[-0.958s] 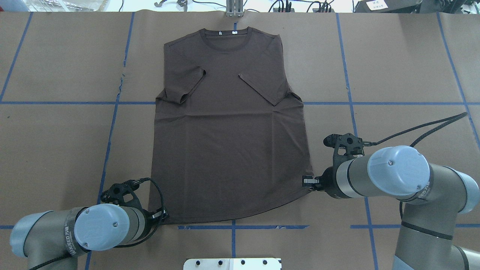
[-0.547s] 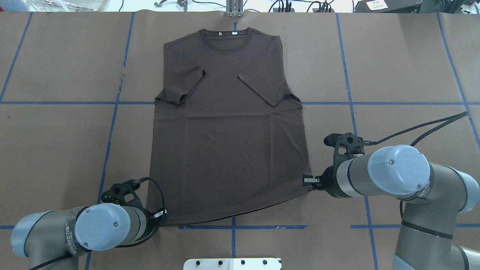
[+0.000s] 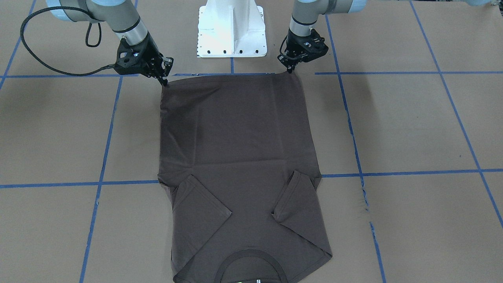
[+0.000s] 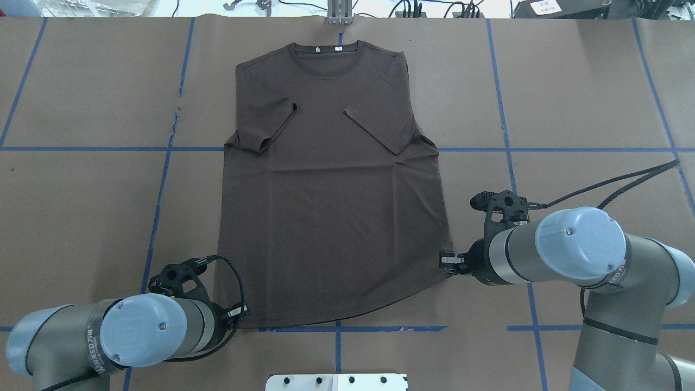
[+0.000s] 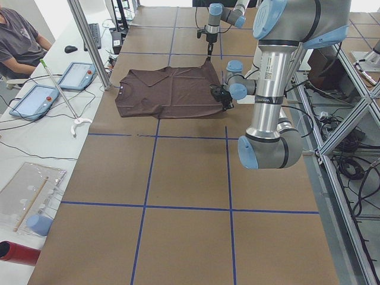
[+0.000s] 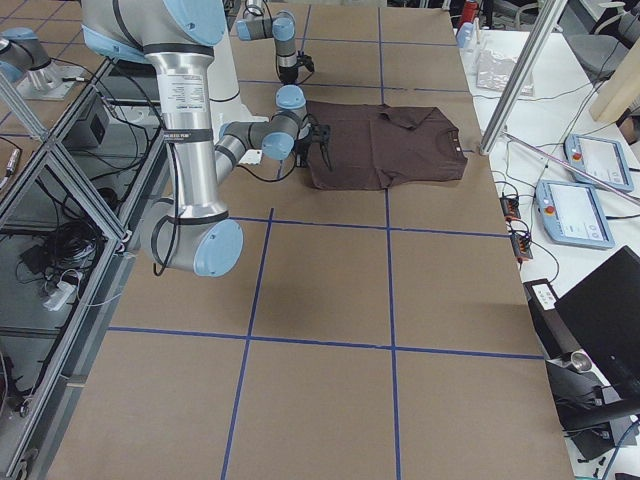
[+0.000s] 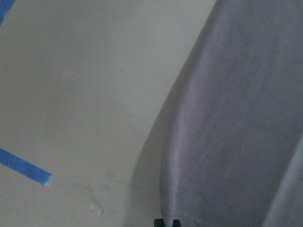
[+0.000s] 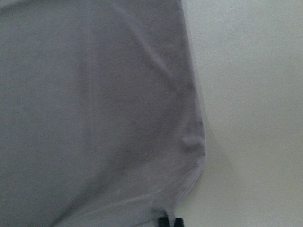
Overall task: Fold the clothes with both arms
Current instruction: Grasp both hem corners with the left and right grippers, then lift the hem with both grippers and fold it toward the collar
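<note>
T-shirt [image 4: 331, 217]: laid flat, sleeves folded inward, stretching away from both grippers, collar farthest. Left gripper [image 4: 244, 313] and right gripper [image 4: 446, 261] each clenched on a hem corner. Step, as judged: hem grasped. Next: lift evenly and carry it toward the collar.

Dark brown T-shirt [image 4: 331, 217] flat, sleeves folded inward; jaws pinch both hem corners.

T-shirt [image 4: 331, 206] flat on the counter [image 4: 570, 98], collar at twelve o'clock; left gripper [image 4: 244, 313] jaws at its seven o'clock corner, right gripper [image 4: 445, 260] at four.
</note>
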You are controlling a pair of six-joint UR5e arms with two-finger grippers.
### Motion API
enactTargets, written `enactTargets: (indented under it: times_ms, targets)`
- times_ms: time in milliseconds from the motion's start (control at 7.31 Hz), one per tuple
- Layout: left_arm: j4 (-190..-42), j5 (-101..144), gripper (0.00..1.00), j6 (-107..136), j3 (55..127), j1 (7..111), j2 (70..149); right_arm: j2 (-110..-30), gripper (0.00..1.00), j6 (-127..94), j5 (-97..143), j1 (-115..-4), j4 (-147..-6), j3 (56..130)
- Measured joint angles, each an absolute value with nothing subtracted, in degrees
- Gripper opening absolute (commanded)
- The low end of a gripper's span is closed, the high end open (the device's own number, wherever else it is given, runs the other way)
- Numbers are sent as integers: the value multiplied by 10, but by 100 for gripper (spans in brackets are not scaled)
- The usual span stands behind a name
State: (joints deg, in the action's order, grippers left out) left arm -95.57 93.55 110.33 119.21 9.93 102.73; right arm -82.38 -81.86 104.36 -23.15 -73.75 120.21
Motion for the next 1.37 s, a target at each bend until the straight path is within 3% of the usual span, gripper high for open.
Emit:
enactTargets:
  times_ms: [547, 958, 1368]
  targets:
    - [-886, 950, 0, 1044, 1262, 101, 1039, -883, 0, -819, 1088, -237, -738, 1269]
    - [-813, 951, 0, 973, 1356, 86, 1035, -934, 0, -826, 1153, -202, -738, 1326]
    - [-790, 955, 0, 960, 1387, 70, 1040, -937, 0, -823, 1162, -213, -737, 1339]
